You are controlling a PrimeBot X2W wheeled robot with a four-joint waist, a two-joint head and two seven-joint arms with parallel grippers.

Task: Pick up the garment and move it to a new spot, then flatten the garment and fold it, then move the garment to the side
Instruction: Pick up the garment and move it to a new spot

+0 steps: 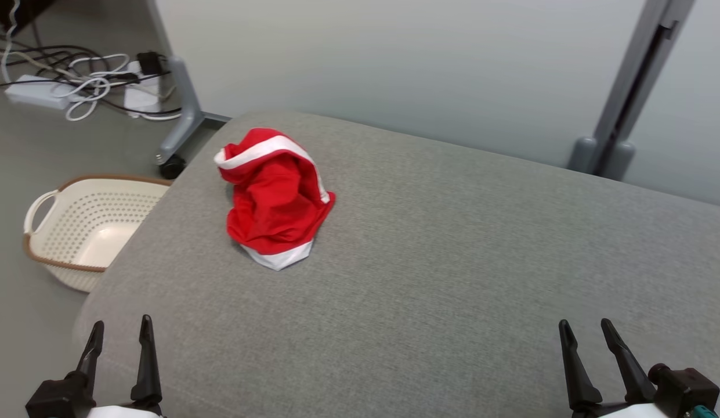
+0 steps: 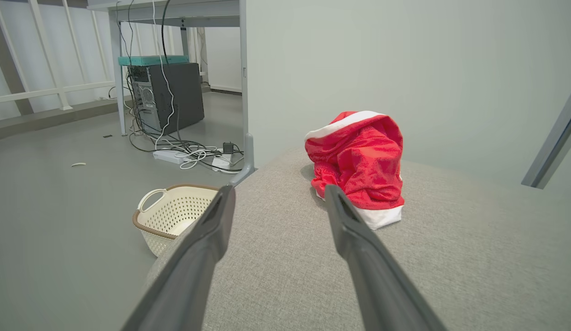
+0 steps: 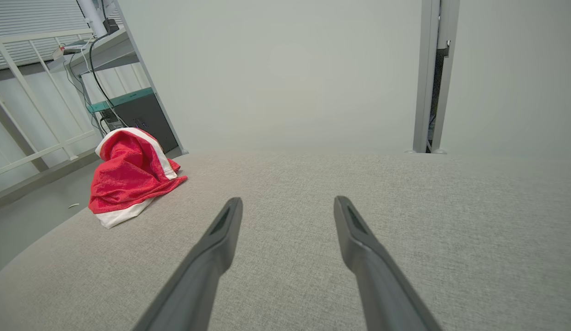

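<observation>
The red garment (image 1: 275, 203) with white edges sits bunched up at 11 o'clock. The left hand (image 1: 121, 320) and right hand (image 1: 584, 320) are spread wide, holding nothing.

i'm looking at a lab or office space, desktop tower (image 2: 170, 94) under a desk (image 2: 188, 10), power strip (image 1: 38, 93) and tangled cables (image 1: 93, 81) on bare grey floor (image 2: 60, 207), pale partition panel (image 1: 394, 52) on a castered foot (image 1: 173, 165)

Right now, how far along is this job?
Nothing looks done: the crumpled red garment with white trim sits heaped on the grey fabric surface. Nothing is in hand: the left gripper and right gripper sit apart from it, jaws open, empty. Pickup, flattening, folding, moving aside all remain.
</observation>
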